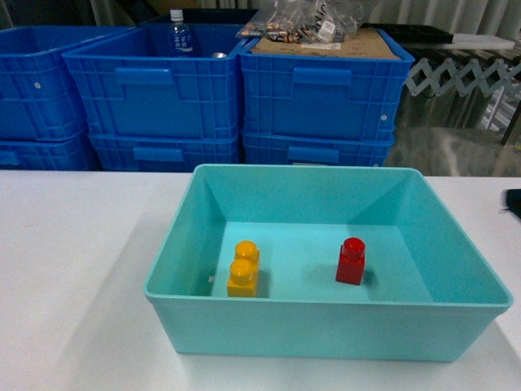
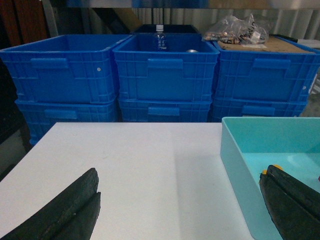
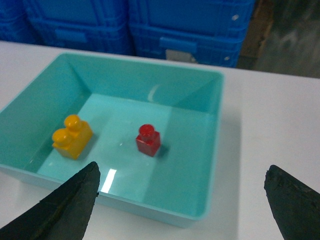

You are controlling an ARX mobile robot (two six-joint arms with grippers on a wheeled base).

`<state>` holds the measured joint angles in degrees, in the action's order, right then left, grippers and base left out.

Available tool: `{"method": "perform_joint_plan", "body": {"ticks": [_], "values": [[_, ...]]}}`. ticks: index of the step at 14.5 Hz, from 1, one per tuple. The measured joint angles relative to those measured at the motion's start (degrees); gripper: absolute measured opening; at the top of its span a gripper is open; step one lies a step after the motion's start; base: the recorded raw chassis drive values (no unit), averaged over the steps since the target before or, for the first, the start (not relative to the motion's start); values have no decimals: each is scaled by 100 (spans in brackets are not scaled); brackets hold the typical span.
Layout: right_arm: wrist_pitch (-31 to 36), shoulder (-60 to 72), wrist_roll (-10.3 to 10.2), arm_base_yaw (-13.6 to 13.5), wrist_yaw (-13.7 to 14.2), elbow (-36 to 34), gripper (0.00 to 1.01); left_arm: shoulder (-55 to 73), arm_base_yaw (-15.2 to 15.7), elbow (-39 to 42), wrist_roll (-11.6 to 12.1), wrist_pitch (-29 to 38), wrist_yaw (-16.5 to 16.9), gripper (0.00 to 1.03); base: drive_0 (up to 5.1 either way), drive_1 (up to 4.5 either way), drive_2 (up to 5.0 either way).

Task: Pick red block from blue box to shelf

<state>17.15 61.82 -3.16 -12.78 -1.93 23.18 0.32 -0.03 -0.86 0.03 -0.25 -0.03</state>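
Note:
The red block [image 1: 351,261] [image 3: 148,140] stands upright on the floor of the blue box [image 1: 326,173] [image 3: 214,125] [image 2: 235,150], right of the middle. My right gripper [image 3: 182,197] is open, its fingers spread wide above the box's near right corner, short of the block and apart from it. My left gripper [image 2: 182,202] is open over the white table to the left of the box, and its right finger [image 2: 292,205] overlaps the box's rim. Neither holds anything. The shelf is out of view.
An orange-yellow two-stud brick [image 1: 243,269] [image 3: 72,136] lies in the box's left half. Stacked blue crates [image 1: 317,98] [image 2: 165,75] stand behind the white table [image 1: 73,269], holding a bottle [image 1: 179,37] and bagged items [image 1: 305,23]. A dark object [image 1: 513,201] shows at the right edge.

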Motion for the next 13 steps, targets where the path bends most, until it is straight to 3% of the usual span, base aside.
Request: {"method": "perform_joint_plan", "body": {"ticks": [4, 10, 13], "values": [[22, 1064, 2, -225, -105, 623, 98, 0, 0, 0, 0, 0, 0, 98, 0, 0, 0], [-105, 4019, -28, -568, -393, 2527, 98, 0, 0, 0, 0, 0, 0, 98, 0, 0, 0], [-155, 4859, 52, -682, -302, 3185, 98, 0, 0, 0, 0, 0, 0, 98, 0, 0, 0]]}}
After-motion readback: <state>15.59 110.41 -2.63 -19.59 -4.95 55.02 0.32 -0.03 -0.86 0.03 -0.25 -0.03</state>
